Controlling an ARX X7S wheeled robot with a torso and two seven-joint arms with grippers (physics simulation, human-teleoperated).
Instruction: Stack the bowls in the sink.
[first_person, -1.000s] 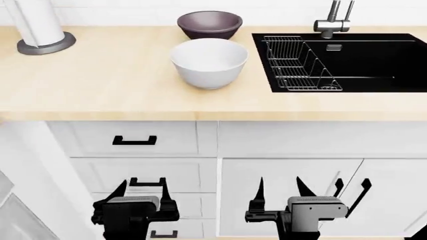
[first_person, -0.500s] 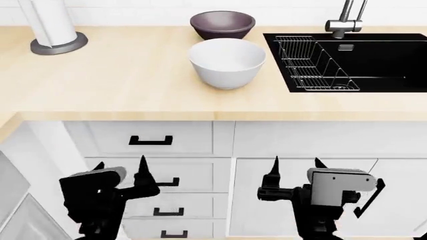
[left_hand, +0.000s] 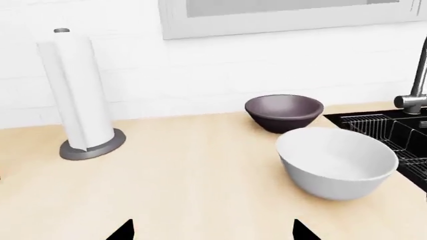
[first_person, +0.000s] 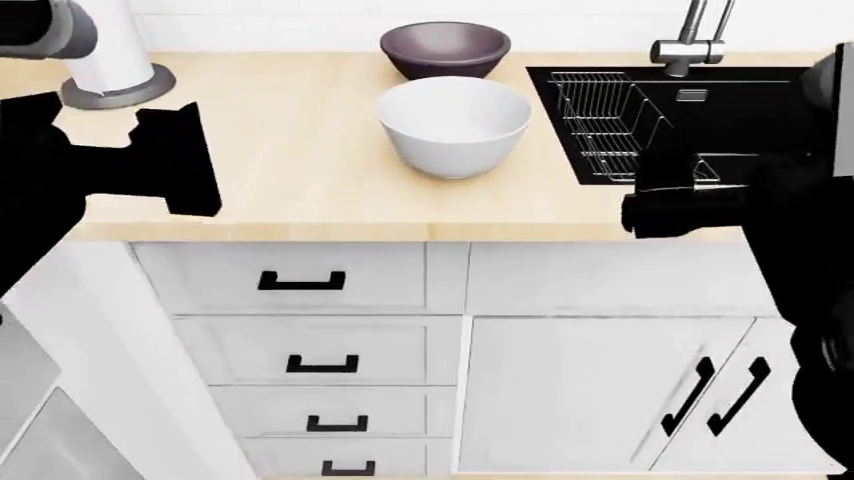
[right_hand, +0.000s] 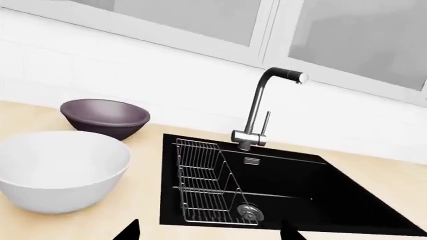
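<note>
- Nothing of the task looked done: both bowls stood on the wooden surface (first_person: 307, 170) and none was in the sink (first_person: 747, 110).
- The white bowl (first_person: 454, 125) sat in the upper middle of the head view, upright and empty, close to the left edge of the sink but still on the surface.
- The dark bowl (first_person: 445, 49) stood just behind it, near the top edge of the frame; the two were near each other, and whether they touched could not be told.
- The sink, in the upper right of the head view, held only a wire rack (first_person: 617, 125) along its left side, with a drain (right_hand: 248, 213) showing in the right wrist view and a faucet (first_person: 694, 40) behind the basin.
- A paper towel holder (first_person: 114, 60) stood in the upper left, well apart from the bowls.
- The left claw (left_hand: 212, 231) showed only as two dark tips at the bottom edge of its wrist view, spread wide apart and grasping nothing; the bowls lay ahead of it.
- The right claw (right_hand: 208, 231) likewise showed two separated tips with nothing between them, facing the sink and rack.
- In the head view both arms were dark blurred shapes at the left and right edges, at surface height.
- By my judgement the whole job remained: reach a bowl, grasp it, move both into the sink and nest one in the other.
</note>
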